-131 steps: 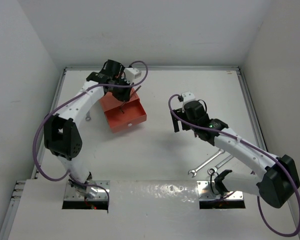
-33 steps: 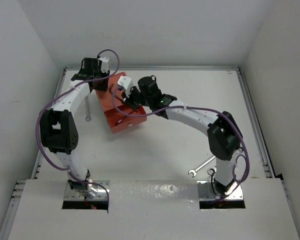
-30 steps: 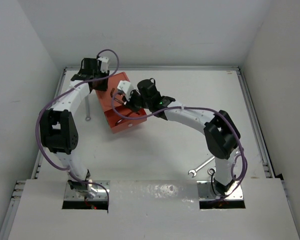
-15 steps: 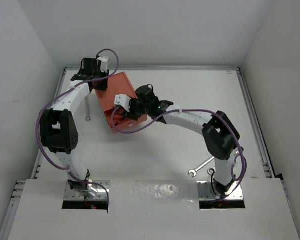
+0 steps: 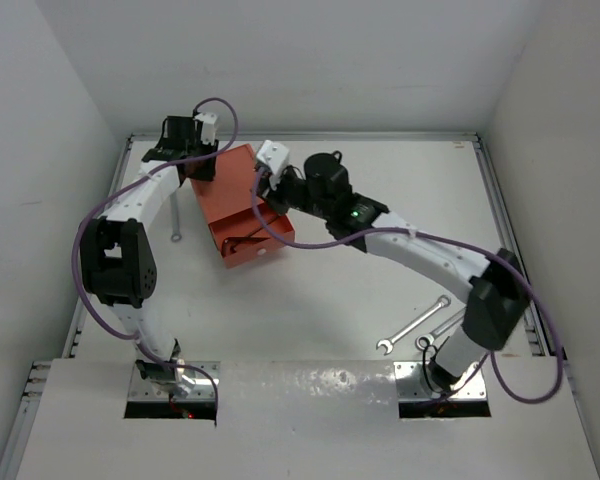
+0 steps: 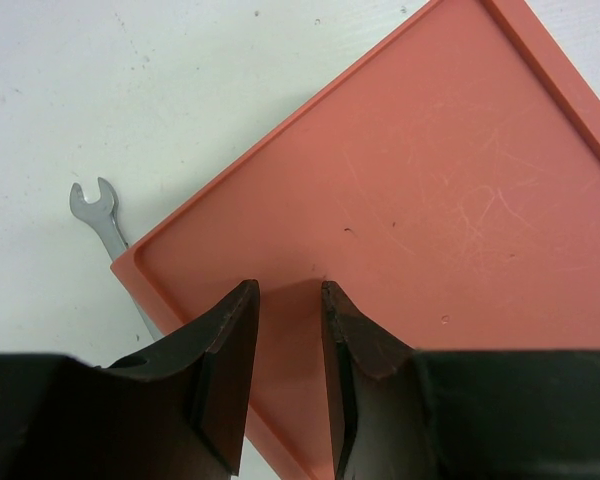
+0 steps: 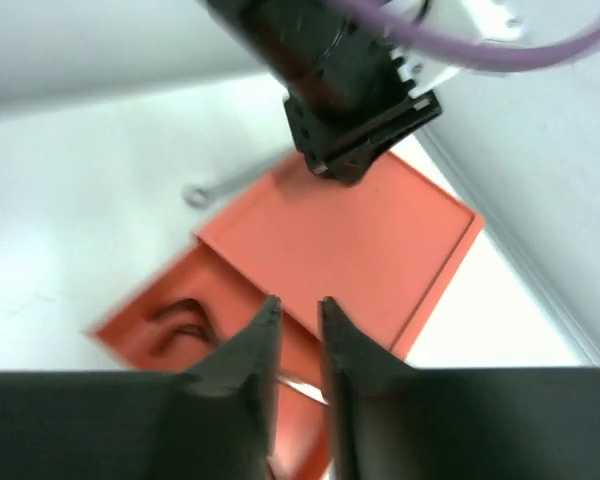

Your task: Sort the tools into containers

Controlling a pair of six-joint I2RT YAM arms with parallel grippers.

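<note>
The orange-red box (image 5: 228, 188) stands at the back left with its upper drawer (image 5: 252, 238) pulled out toward the front. A dark L-shaped hex key (image 7: 185, 315) and another dark, thin tool lie in the drawer (image 7: 150, 320). My left gripper (image 6: 288, 285) rests over the back corner of the box lid (image 6: 430, 190), its jaws a little apart with nothing between them. My right gripper (image 7: 298, 300) hovers above the box's right side (image 5: 264, 196), its jaws nearly together and empty. Two wrenches (image 5: 412, 325) lie on the table at the front right.
Another small wrench (image 6: 98, 205) lies on the table against the box's left edge, also seen from above as wrench (image 5: 175, 226). Raised rails border the white table (image 5: 380, 260). Purple cables loop along both arms.
My right gripper was low over the open drawer, then lifted back and to the right. Its jaws opened and came together again. Two dark tools now lie in the drawer. The left arm moved to the left.
</note>
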